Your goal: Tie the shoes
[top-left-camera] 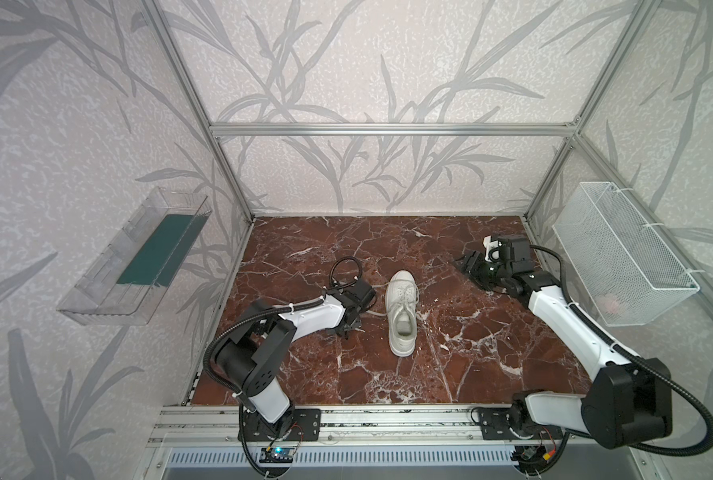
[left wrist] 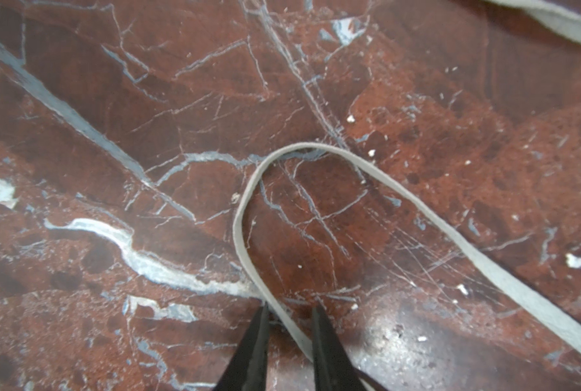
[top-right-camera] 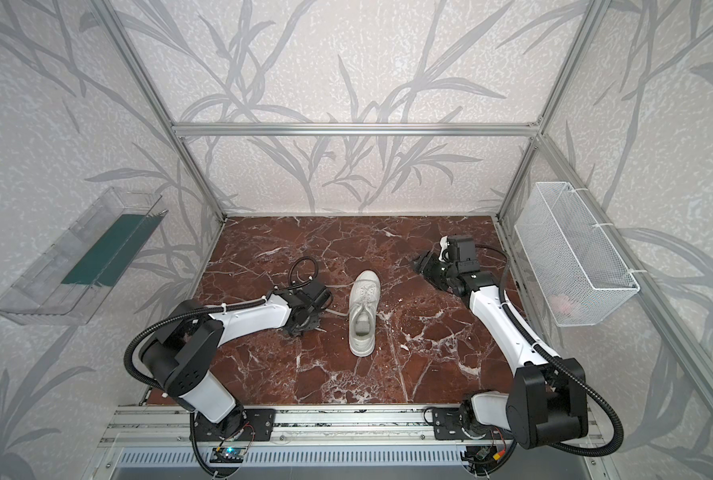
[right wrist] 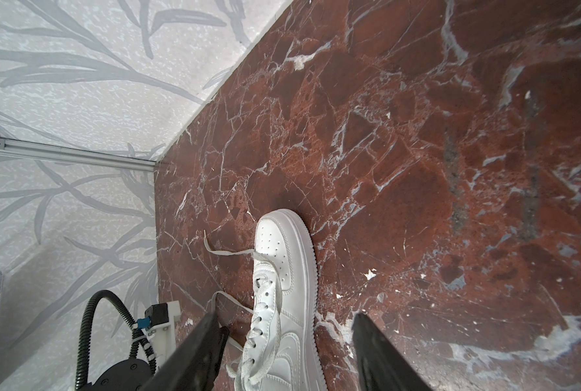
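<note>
Marble tabletop [top-left-camera: 471, 357], one sneaker [top-left-camera: 402, 319].

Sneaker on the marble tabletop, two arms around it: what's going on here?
A white sneaker sits untied in the middle of the red marble tabletop. The left tool is down at the table beside it, jaws either side of a loose lace but not yet clamped. The right tool hangs open off the shoe's other side, holding nothing. No knot has been made.
</note>
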{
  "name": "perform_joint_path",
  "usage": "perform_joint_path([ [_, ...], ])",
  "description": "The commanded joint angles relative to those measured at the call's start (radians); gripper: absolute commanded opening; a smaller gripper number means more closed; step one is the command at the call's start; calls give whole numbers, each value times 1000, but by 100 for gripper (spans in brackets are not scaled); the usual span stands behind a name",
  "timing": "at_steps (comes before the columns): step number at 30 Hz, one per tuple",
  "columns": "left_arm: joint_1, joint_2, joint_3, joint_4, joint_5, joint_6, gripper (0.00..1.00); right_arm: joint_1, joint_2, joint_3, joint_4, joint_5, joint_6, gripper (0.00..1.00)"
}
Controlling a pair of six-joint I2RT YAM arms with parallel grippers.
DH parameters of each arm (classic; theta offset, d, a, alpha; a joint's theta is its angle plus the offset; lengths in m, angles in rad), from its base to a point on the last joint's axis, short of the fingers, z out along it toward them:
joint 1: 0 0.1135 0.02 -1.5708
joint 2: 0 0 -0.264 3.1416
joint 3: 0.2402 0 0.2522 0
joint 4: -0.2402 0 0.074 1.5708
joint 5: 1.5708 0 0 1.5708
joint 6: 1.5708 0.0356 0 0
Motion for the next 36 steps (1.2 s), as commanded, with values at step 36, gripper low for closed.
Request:
perform_joint_path([
  [36, -42, -23, 718, -14, 299, 220, 2, -44, -241, -54, -162, 34, -44, 64],
])
